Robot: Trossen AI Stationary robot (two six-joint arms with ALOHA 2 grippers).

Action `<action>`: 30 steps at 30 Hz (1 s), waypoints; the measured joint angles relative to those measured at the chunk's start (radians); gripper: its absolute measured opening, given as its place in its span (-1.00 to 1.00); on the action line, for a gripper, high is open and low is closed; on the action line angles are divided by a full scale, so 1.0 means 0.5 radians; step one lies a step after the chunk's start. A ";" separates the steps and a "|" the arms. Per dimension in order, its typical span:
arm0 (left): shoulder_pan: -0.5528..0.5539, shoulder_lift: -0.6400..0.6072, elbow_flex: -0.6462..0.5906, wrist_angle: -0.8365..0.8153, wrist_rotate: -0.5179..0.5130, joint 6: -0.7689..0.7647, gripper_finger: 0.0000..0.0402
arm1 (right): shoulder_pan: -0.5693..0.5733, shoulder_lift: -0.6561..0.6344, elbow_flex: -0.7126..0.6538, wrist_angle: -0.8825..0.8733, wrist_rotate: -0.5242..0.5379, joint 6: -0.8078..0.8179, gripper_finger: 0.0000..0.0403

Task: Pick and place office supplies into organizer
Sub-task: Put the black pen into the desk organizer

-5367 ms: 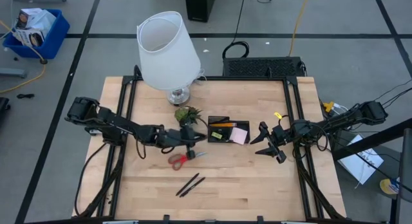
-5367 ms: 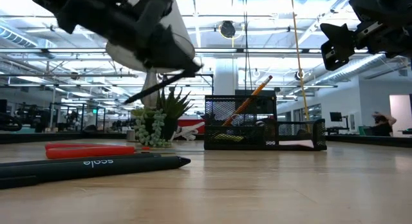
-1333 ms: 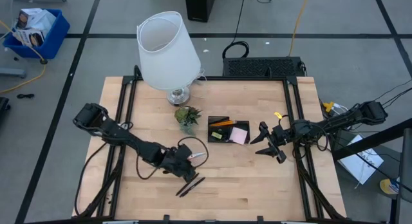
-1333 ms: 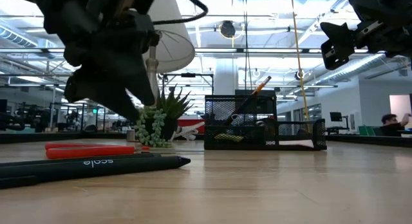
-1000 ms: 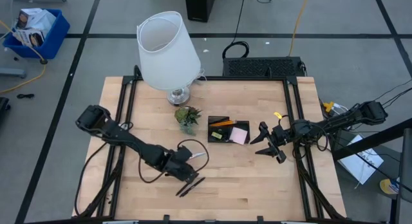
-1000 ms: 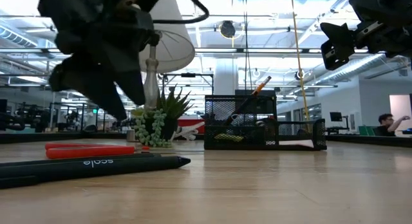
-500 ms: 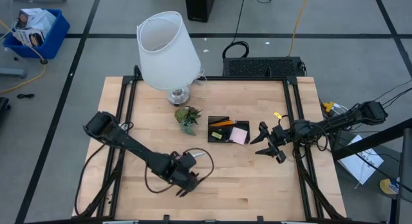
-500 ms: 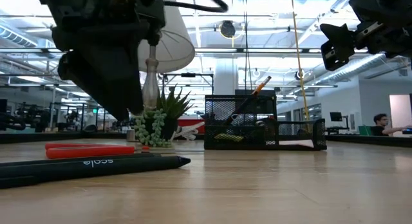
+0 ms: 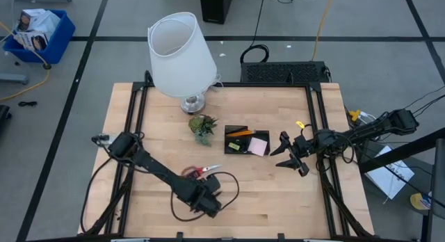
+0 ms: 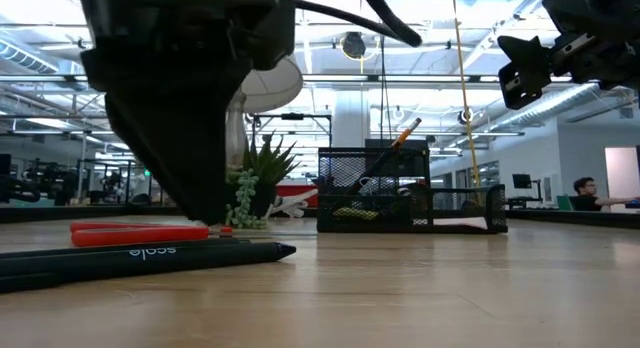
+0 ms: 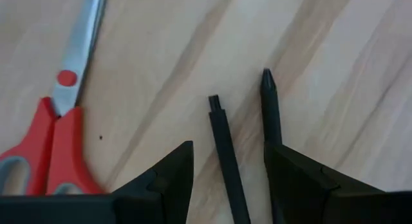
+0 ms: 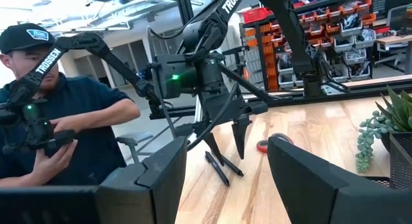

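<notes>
Between the left tool's (image 11: pixel 222 179) spread fingers, one black pen (image 11: pixel 225 153).

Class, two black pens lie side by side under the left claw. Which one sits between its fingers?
The blunt-ended pen lies between the open left claw's fingers; the pointed-tip pen runs under one finger instead.

The word "scale" stands in pale letters on the barrel of the black pen (image 10: pixel 140 260) lying on the counter in the low view. In the right wrist view "TROSSEN" runs in white capitals along a link of the left arm (image 12: pixel 226 4), and again along a dark arm segment (image 12: pixel 48 60) held by the person (image 12: pixel 61 124) beyond the counter's edge. That person's cap (image 12: pixel 27 34) bears a small white logo, too small to read.
</notes>
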 joint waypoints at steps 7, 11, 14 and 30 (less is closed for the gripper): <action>0.011 0.006 0.010 -0.015 -0.025 0.012 -0.04 | 0.000 0.000 0.000 0.000 0.000 0.000 0.05; 0.011 0.006 0.009 -0.014 -0.058 0.016 -0.04 | -0.001 0.000 0.000 -0.001 0.000 0.000 0.05; 0.012 0.006 0.009 -0.013 -0.066 0.025 -0.04 | -0.001 0.000 0.000 -0.001 0.000 -0.001 0.05; 0.021 0.042 -0.055 0.096 -0.089 -0.012 -0.08 | -0.001 0.000 0.001 -0.001 0.000 0.000 0.05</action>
